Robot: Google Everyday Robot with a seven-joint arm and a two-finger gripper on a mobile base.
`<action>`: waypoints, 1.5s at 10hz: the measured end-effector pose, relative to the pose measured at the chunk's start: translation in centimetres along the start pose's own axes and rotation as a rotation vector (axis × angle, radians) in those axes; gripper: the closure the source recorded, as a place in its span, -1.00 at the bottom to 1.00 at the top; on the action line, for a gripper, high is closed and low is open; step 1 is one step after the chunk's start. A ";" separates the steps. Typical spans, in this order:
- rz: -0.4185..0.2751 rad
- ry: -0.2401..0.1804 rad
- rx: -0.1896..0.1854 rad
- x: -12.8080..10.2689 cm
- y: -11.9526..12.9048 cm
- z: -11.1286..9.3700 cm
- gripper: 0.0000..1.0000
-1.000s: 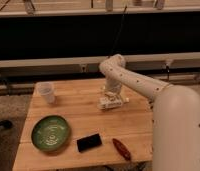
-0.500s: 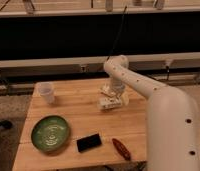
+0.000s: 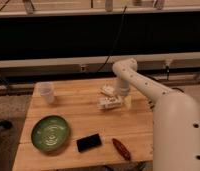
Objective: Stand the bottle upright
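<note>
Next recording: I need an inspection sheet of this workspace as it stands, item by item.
Surface: wooden table, planked top, level.
Job's things: bottle lying on its side toward the far right, not yet upright.
Clutter: translucent cup upright at far left; green plate at front left; flat black device and red object near the front edge; whitish packet just behind the bottle.
Grippers: pincer low over the table at the bottle's right end; contact cannot be told.
Cables: dark cable hanging behind the arm.
Surroundings: pale ledge under a dark wall behind the table.
</note>
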 end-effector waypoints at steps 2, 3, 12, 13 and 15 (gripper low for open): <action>0.005 -0.029 0.023 -0.5 -0.3 0.5 -0.58; 0.004 -0.039 0.032 -0.8 -0.5 0.6 -0.47; -0.209 -0.067 0.215 -2.0 -1.3 -0.8 1.00; -0.289 -0.040 0.260 -1.7 -1.5 -1.7 1.00; -0.477 0.019 0.344 -1.3 -2.9 -3.5 1.00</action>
